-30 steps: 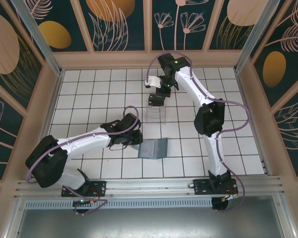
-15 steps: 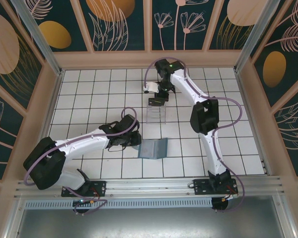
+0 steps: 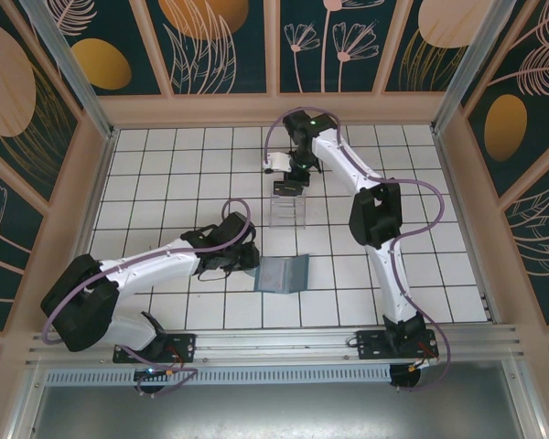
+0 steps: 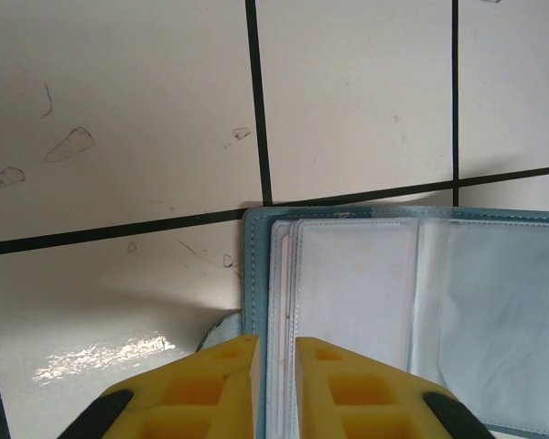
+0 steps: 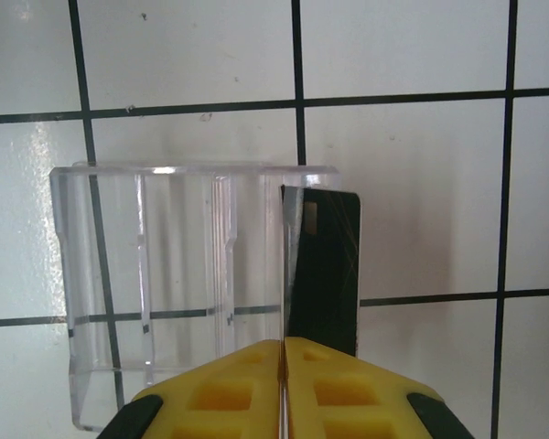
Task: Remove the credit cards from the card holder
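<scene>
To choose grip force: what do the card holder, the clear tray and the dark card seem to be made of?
The card holder: likely teal faux leather, stitched border, clear glossy plastic sleeves. The clear tray: rigid transparent plastic, bright edges. The dark card: probably glossy plastic, thin, flat.

The left arm [image 3: 156,261] and the right arm [image 3: 392,274] share one build: long links in glossy white shells, joined by chunky black joint housings. A lilac-purple cable [image 3: 238,203] runs along each arm, standing off the shell in loose loops. Each arm sits on a black base plate [image 3: 393,345] fixed to a silver rail [image 3: 284,340]. A small green light [image 3: 299,120] glows on a black joint of the right arm. The left gripper [image 4: 276,352] and the right gripper [image 5: 284,352] have bright yellow moulded fingers with recessed square pockets and black pieces at their outer corners.
</scene>
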Controlling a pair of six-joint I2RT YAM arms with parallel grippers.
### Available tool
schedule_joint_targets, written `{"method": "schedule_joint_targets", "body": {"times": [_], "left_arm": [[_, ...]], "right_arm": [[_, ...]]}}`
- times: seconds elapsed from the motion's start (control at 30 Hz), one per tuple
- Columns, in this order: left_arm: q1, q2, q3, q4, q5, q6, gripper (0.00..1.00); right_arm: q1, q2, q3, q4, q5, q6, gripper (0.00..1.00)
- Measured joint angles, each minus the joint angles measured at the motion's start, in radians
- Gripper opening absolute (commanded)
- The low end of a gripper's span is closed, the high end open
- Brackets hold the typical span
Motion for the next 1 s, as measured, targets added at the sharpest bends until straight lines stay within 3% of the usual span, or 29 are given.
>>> {"method": "schedule_joint_targets", "body": {"times": [0.2, 0.57, 0.77, 1.0], "left_arm": [[0.0, -0.011, 0.0, 0.0, 0.0, 0.0, 0.19], [0.0, -0.023, 0.0, 0.0, -0.008, 0.0, 0.19], [0.002, -0.027, 0.0, 0.0, -0.019, 0.0, 0.19], [0.014, -0.027, 0.0, 0.0, -0.034, 0.001, 0.2]], "right_arm": [[0.006, 0.0, 0.0, 0.049, 0.036, 0.004, 0.27], [0.008, -0.012, -0.047, 0.185, 0.115, 0.088, 0.35], [0.008, -0.16, -0.271, 0.325, 0.075, 0.272, 0.35], [0.005, -0.439, -0.604, 0.56, -0.05, 0.656, 0.36]]}}
